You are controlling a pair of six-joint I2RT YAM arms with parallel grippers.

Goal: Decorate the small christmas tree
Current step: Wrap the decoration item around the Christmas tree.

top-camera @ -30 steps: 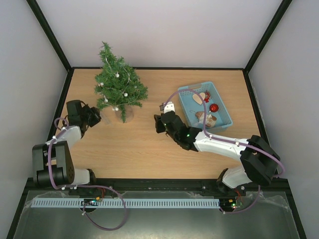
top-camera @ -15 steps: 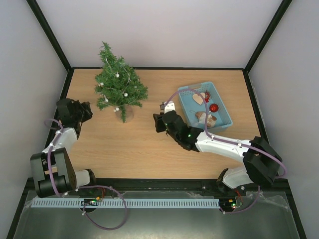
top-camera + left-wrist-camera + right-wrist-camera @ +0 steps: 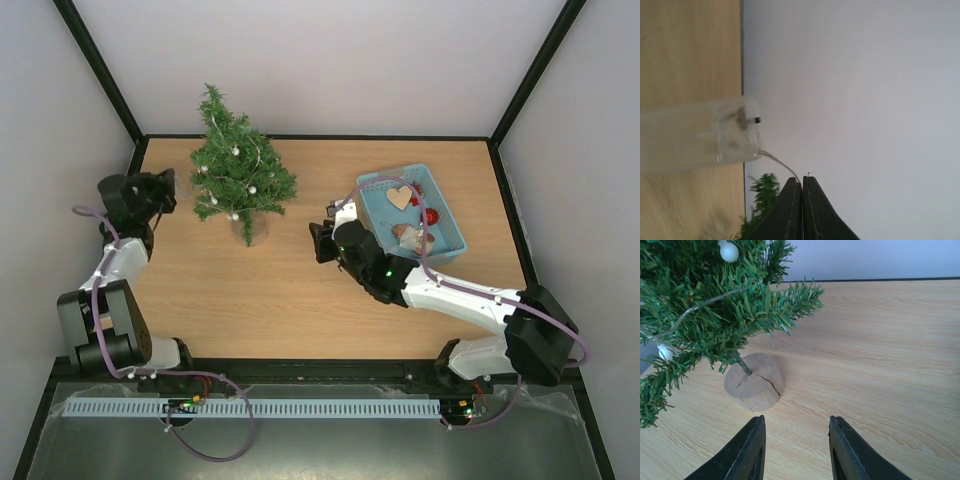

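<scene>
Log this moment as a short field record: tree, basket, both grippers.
tree: small christmas tree upright on wooden disc base, back left, white beads on it
basket: blue basket right of centre, holding wooden heart and red ball
left gripper: shut on thin wire that leads to clear box
right gripper: open, empty, facing the wooden disc base

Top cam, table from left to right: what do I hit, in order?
left gripper, shut on the light-string wire → small christmas tree → right gripper, open and empty → blue basket of ornaments
</scene>
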